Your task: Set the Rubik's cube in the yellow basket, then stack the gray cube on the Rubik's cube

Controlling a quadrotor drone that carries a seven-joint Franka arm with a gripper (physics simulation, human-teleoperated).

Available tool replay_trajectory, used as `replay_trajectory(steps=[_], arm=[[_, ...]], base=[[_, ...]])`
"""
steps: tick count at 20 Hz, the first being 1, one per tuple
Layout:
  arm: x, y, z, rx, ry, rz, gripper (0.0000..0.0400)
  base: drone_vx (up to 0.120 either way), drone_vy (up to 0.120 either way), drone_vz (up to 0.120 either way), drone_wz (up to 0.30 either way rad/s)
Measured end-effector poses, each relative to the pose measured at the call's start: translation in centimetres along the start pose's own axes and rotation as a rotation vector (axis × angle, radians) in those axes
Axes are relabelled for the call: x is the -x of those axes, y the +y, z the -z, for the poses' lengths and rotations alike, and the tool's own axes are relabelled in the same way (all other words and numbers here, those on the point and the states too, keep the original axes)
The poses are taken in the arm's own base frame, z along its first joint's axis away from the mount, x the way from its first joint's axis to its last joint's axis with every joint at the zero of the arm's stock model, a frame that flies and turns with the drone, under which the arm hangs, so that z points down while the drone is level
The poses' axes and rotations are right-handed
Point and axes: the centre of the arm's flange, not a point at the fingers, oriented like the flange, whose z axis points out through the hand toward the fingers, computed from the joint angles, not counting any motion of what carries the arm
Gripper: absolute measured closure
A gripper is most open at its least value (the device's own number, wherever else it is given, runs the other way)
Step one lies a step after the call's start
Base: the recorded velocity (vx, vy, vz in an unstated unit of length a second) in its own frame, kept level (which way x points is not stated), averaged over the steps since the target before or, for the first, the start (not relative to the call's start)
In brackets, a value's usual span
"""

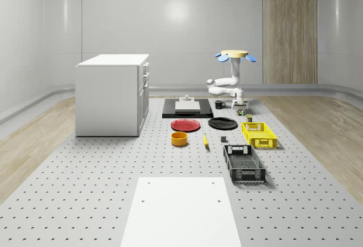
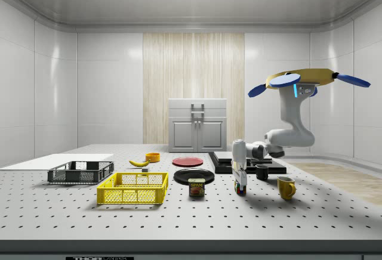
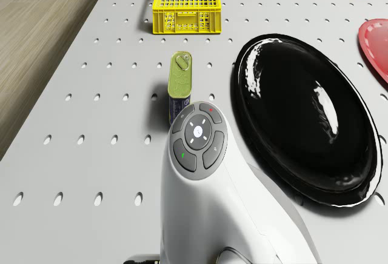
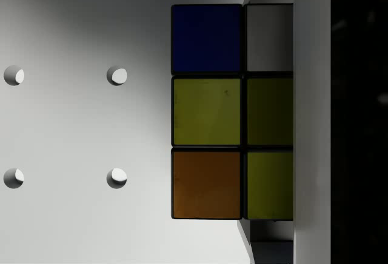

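Note:
The Rubik's cube (image 2: 240,189) sits on the perforated table, to the side view's right of a tin can (image 2: 196,186). My gripper (image 2: 240,179) points straight down right over the cube, at its top. In the wrist view the Rubik's cube (image 4: 207,112) shows blue, yellow and orange tiles, and a dark part of the gripper covers one side. The drone (image 2: 304,81) hovers above and behind, with its arm bent down. The yellow basket (image 1: 259,134) stands nearer the whole-scene camera than the cube. The gray cube (image 1: 223,140) lies to the whole-scene view's left of the basket.
A black plate (image 3: 303,118) and the tin can (image 3: 179,82) lie close to the arm. A red plate (image 1: 185,124), orange bowl (image 1: 179,139), banana (image 1: 205,140), black basket (image 1: 244,164), black mug (image 2: 262,172) and yellow mug (image 2: 286,186) stand around. A white cabinet (image 1: 110,94) stands to the whole-scene view's left.

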Motion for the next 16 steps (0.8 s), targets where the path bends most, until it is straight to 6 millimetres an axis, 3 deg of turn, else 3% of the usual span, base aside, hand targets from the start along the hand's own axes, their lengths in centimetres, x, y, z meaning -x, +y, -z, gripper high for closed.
replay_trajectory(steps=[4, 10, 16], arm=[[0.0, 0.0, 0.2, 0.0, 0.0, 0.002, 0.0069], [0.0, 0.0, 2.2, -0.001, -0.002, 0.001, 0.0076], [0.0, 0.0, 4.2, -0.002, -0.003, 0.0, 0.0077]], base=[[0.0, 0.0, 0.0, 0.0], [0.0, 0.0, 0.0, 0.0], [0.007, 0.0, 0.113, 0.0]])
